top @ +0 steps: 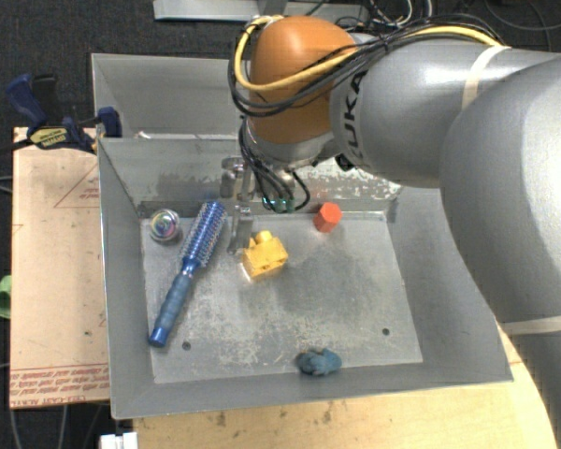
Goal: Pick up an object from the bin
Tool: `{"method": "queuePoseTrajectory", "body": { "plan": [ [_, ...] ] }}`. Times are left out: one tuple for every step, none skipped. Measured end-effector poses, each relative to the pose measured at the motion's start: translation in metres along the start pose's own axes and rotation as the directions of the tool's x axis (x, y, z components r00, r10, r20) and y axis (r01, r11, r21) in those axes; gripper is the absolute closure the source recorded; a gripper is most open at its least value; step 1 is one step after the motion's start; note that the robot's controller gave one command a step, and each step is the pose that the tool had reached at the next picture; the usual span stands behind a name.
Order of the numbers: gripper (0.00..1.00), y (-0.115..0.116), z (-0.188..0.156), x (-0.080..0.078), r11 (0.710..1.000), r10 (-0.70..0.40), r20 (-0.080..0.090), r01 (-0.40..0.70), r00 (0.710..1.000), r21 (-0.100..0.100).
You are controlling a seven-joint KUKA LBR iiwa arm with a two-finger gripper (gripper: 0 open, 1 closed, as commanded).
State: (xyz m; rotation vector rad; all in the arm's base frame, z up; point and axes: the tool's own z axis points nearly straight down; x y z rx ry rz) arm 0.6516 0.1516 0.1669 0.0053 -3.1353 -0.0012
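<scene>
Yellow blocky toy (264, 255) lies just beside gripper (237, 239) and bristly blue hairbrush (191, 262).

I count five loose things in the bin (355, 307): one blue hairbrush (189, 269), one yellow plastic block (264, 255), one small orange cylinder (328, 216), one shiny round ball (165, 225) and one blue-grey lump (318, 362).

Bulky silver-grey arm (449, 129), black KUKA lettering (348, 124), glossy orange wrist cover (294, 64), yellow and black cables (237, 64) looped across it

arm (430, 110) in fr right | orange wrist cover (294, 73), cables (262, 78) looped | jaws pt down, low
</scene>
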Motion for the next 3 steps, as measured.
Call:
{"method": "queuePoseTrajectory", "body": {
  "plan": [
    [0.00,0.034,0.093,0.009,0.825,-0.565,0.003,0.565,0.825,0.001],
    [1.00,0.031,0.091,0.007,0.826,-0.564,0.004,0.564,0.826,0.005],
    [1.00,0.026,-0.151,0.006,0.824,-0.566,0.017,0.566,0.824,0.008]
  ]
}}
